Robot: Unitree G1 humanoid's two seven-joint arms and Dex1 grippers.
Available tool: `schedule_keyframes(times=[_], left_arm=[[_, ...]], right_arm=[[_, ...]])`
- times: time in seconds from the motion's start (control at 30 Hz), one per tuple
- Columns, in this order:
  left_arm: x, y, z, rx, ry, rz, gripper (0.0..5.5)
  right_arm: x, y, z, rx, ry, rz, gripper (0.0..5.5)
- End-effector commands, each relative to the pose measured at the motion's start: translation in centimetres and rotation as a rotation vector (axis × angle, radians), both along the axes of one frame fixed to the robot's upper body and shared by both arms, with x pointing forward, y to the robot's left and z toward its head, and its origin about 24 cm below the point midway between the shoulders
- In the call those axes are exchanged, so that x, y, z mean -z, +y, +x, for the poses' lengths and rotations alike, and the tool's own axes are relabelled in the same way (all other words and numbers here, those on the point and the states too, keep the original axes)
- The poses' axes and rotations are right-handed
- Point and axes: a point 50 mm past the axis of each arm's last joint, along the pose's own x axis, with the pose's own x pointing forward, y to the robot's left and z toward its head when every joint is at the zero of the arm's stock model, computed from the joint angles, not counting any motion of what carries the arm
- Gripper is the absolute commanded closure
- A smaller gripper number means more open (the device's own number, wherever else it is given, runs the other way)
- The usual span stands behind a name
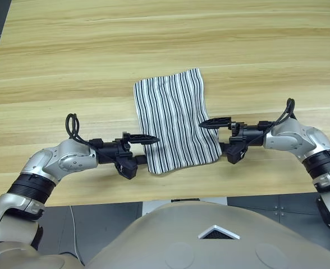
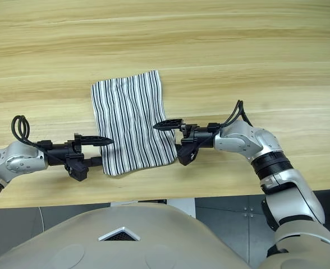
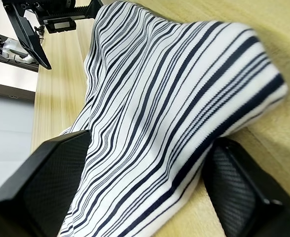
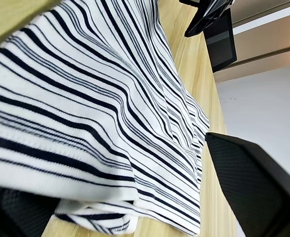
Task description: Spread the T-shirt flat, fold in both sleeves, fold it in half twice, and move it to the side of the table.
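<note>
The black-and-white striped T-shirt [image 1: 175, 119] lies folded into a narrow rectangle in the middle of the wooden table [image 1: 69, 67]. My left gripper [image 1: 144, 152] is at its near left corner, open, and the corner of the T-shirt [image 3: 174, 113] lies between the two fingers [image 3: 41, 190]. At the near right corner my right gripper [image 1: 216, 140] is open as well, its fingers [image 4: 256, 190] straddling the edge of the T-shirt [image 4: 90, 108]. Both grippers sit low over the table, pointing toward each other.
Bare wood stretches on all sides of the shirt, wide to the left, right and far side. The table's front edge [image 1: 170, 197] runs just on the near side of both grippers. The left wrist view also catches the right gripper [image 3: 31, 34] beyond the cloth.
</note>
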Motion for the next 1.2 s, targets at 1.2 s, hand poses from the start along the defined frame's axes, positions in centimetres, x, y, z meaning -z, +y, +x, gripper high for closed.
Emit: schedule_keyframes(times=[1.2], left_arm=[[1.6,0.0,-0.2,0.017,0.062,0.117,2.42]], right_arm=[[3.7,-1.4,-1.1,-0.011,0.120,-0.263,2.09]])
